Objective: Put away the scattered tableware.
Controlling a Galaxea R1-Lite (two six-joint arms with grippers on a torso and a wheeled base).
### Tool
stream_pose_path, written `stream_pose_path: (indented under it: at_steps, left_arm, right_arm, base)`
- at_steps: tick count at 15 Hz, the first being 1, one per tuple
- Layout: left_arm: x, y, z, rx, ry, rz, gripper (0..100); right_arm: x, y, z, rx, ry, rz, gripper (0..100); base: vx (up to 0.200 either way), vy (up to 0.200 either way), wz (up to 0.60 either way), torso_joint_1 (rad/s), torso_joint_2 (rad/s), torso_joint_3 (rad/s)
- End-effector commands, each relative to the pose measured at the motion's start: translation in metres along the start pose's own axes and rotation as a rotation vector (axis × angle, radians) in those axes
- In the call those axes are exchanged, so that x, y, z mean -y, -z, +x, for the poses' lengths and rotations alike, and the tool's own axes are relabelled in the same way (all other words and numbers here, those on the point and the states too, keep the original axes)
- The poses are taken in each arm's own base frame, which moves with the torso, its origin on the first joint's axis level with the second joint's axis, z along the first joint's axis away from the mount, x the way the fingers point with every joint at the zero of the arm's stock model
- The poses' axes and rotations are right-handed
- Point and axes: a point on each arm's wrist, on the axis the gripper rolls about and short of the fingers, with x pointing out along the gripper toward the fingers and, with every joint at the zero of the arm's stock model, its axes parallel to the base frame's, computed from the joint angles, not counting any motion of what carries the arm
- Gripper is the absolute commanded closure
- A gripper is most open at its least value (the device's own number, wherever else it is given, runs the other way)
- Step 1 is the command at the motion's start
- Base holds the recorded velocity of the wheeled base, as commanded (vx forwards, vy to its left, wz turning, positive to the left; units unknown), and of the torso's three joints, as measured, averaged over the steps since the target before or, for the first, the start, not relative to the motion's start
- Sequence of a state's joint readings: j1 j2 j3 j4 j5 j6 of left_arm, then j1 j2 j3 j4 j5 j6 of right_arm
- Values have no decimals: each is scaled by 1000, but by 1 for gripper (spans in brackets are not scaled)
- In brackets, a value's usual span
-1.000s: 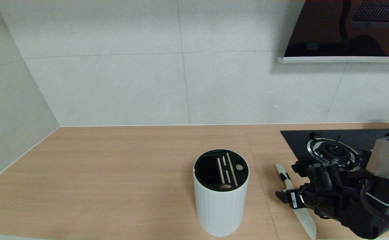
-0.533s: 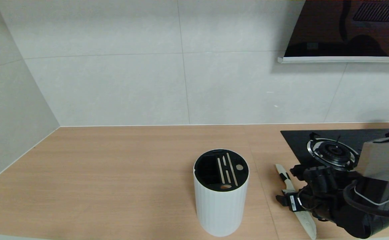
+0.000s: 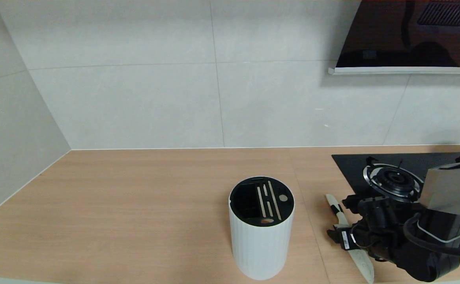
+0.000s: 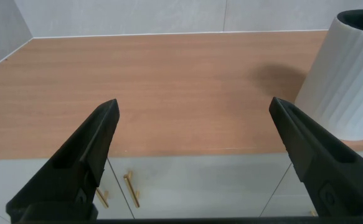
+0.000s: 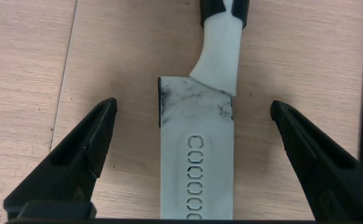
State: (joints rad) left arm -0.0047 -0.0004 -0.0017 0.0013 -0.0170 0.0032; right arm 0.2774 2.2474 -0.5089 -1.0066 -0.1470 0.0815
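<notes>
Set against the picture from a second ago, the right gripper is seen to have sunk a little closer to the knife, while the knife and the white ribbed knife holder are found unmoved. The knife lies flat on the wooden counter between the holder and the gas burner, handle toward the wall. In the head view its middle is hidden under the gripper. In the right wrist view the knife is cut off at both ends, though a row of oval holes and dark smudges near the blade's heel are shown. There the right gripper is seen with its fingers spread wide, one on each side of the blade, apart from it. Whether the fingertips rest on the counter cannot be told. In the left wrist view the left gripper is shown at the counter's front edge, fingers wide with nothing between them, the holder nearby.
</notes>
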Motion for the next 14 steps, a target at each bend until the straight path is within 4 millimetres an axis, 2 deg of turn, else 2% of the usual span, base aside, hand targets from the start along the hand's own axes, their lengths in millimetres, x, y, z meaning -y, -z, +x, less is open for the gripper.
stream_pose_path:
  at_steps: [1,7,9,12,13,14]
  left_arm:
    - [0,0,0,-1,0,0,0]
    - [0,0,0,-1,0,0,0]
    - [0,0,0,-1,0,0,0]
    - [0,0,0,-1,0,0,0]
    - [0,0,0,-1,0,0,0]
    - [0,0,0,-1,0,1,0]
  right_arm:
    - [0,-2,-2,6,0,1,100]
    - [1,-4,-4,15,0,3,100]
    - [1,-11,-11,44,-2,7,100]
    - [2,-24,-29,100,-10,18,100]
    - [2,-24,-29,100,-10,18,100]
    - [1,-39,-52,167,-23,23,100]
  base:
    - [0,0,0,0,0,0]
    - [0,0,0,0,0,0]
    - [0,0,0,0,0,0]
    - [0,0,0,0,0,0]
    - [0,0,0,0,0,0]
    - [0,0,0,0,0,0]
